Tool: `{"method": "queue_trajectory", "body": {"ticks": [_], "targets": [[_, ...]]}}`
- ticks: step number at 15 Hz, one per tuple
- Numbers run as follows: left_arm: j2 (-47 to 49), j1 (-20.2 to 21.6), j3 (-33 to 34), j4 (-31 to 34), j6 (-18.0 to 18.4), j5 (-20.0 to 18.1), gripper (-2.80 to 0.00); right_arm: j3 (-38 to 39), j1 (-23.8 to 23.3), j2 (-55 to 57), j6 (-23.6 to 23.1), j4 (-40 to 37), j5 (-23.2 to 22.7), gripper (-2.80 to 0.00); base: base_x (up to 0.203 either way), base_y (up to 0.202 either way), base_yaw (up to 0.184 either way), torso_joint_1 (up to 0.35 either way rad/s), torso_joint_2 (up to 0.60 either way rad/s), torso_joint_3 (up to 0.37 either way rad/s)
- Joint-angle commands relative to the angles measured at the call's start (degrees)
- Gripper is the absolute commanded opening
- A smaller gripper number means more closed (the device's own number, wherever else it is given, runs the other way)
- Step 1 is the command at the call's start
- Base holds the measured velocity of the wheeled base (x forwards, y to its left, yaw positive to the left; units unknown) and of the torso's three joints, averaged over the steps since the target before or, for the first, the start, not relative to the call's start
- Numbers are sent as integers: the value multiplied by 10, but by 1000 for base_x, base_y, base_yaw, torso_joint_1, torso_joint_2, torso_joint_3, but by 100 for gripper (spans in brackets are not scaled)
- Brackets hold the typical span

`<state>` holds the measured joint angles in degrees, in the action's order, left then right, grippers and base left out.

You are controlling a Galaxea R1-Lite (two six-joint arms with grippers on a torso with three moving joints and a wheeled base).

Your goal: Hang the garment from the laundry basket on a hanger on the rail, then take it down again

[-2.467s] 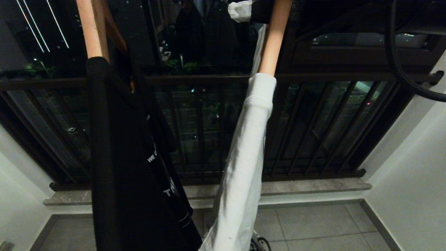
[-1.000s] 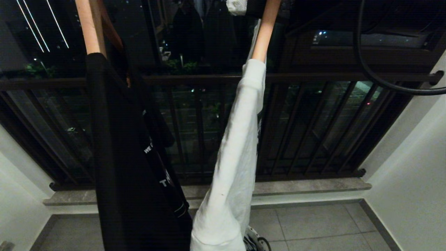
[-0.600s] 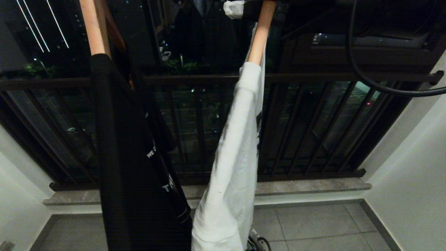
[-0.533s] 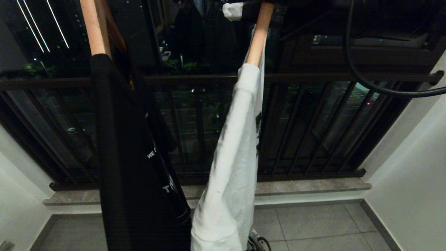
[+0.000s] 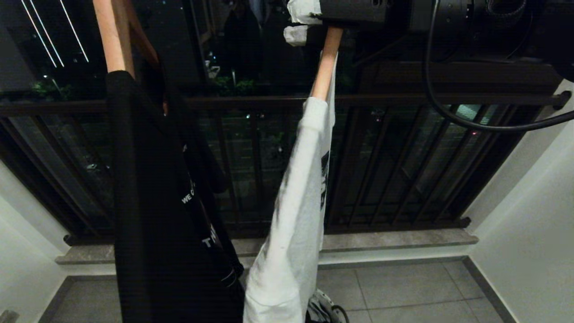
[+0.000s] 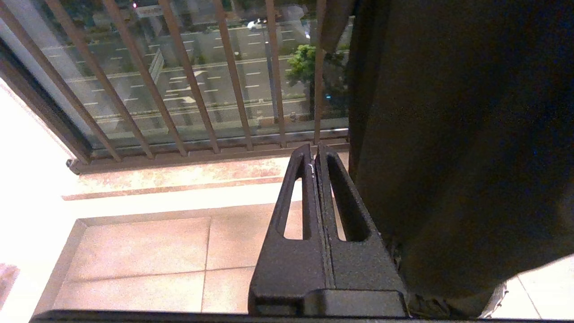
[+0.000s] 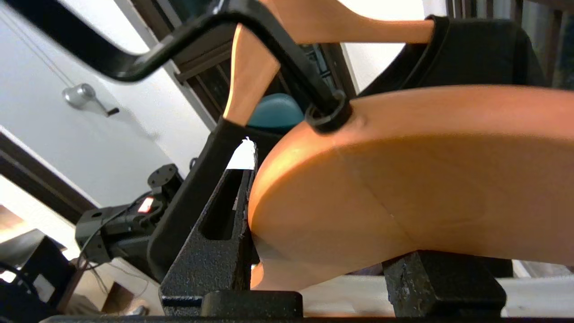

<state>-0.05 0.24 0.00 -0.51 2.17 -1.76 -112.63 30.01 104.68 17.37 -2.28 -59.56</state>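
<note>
We are holding our right arm high along the top of the head view, its right gripper (image 7: 314, 269) reaching to the left with the jaws pinching the thick middle of a wooden hanger (image 7: 403, 179), one jaw on each face just under the black hook (image 7: 278, 58). In the head view that hanger (image 5: 323, 63) is slanting down and to the left from the gripper, and the white shirt (image 5: 296, 202) is draping from its lower end nearly to the floor. We are keeping our left gripper (image 6: 316, 154) low, pointing at the floor tiles (image 6: 143, 260) with its jaws pressed together and gripping nothing, just beside the black shirt (image 6: 457, 134). In the head view the black shirt (image 5: 157, 202) is hanging on a second wooden hanger (image 5: 110, 36) to the left, its hem touching the white shirt near the bottom. Behind both the window bars (image 5: 403, 161) and stone sill (image 5: 403, 237) are closing off the far side; open floor is lying to the right, up to the white wall (image 5: 529, 233). The basket (image 5: 329, 312) is only peeking out as a dark rim at the bottom edge, beside the white shirt's hem.
</note>
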Motion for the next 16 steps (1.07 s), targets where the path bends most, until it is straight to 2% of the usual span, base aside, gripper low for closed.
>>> {"method": "queue_trajectory", "body": {"ticks": [1, 12, 13, 16], "targets": [[0, 0, 2, 0, 0, 0, -280, 3, -3, 0, 1, -1, -4, -280, 0, 0, 0, 0, 0, 0], [0, 0, 2, 0, 0, 0, -280, 28, -3, -22, 2, -19, 1, -280, 0, 0, 0, 0, 0, 0], [0, 0, 2, 0, 0, 0, -280, 29, -3, -25, 2, -20, 1, 0, 0, 0, 0, 0, 0, 0], [0, 0, 2, 0, 0, 0, -280, 38, -3, -34, 6, -21, 2, 0, 0, 0, 0, 0, 0, 0]]}}
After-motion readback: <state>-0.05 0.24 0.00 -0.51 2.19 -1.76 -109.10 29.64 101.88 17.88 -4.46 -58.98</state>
